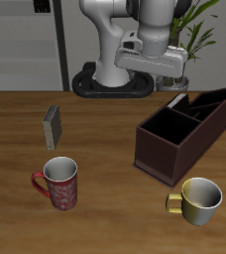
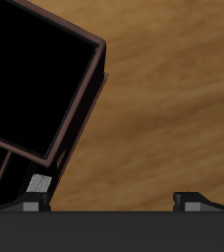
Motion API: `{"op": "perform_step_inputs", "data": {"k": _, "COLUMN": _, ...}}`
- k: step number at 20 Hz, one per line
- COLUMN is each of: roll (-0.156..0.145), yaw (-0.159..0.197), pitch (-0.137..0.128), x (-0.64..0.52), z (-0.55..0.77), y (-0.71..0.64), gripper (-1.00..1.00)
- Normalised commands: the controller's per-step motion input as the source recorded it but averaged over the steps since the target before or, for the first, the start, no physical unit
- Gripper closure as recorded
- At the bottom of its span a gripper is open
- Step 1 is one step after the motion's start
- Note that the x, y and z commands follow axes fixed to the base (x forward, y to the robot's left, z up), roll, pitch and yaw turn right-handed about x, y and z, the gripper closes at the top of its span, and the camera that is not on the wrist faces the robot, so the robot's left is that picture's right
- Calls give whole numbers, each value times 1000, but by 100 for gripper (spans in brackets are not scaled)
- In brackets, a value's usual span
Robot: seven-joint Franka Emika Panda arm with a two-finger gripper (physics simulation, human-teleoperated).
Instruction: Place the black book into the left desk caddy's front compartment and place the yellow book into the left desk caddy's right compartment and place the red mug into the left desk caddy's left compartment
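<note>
**A:** Yellow book (image 1: 53, 126) stood upright on the counter (image 1: 110, 149), well apart from the left desk caddy (image 1: 174, 139). The tool (image 1: 170, 81) hung above the caddy, released, empty.

**B:** I reckoned it needed squaring across the thin covers before clamping.

We see a warm brown wooden table (image 1: 105, 149) with a visible grain filling most of the exterior view, evenly lit with soft shadows. Behind its far edge we see a pale grey wall panel (image 1: 73, 35). Beside it stands a dark shelving unit with light grey horizontal shelves (image 1: 21, 45). Farther along we see a green leafy potted plant (image 1: 202, 28) against a light background. In the wrist view we see the same wood grain running diagonally.
</note>
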Motion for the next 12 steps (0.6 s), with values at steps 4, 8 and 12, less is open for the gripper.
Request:
{"op": "perform_step_inputs", "data": {"k": 4, "roll": -65, "yaw": 72, "pitch": -19, "x": -1, "z": 73, "y": -561, "gripper": -100}}
{"op": "perform_step_inputs", "data": {"k": 8, "roll": -65, "yaw": 51, "pitch": -31, "x": 3, "z": 111, "y": -465, "gripper": -100}}
{"op": "perform_step_inputs", "data": {"k": 12, "roll": -67, "yaw": 67, "pitch": -34, "x": 45, "z": 46, "y": -502, "gripper": -100}}
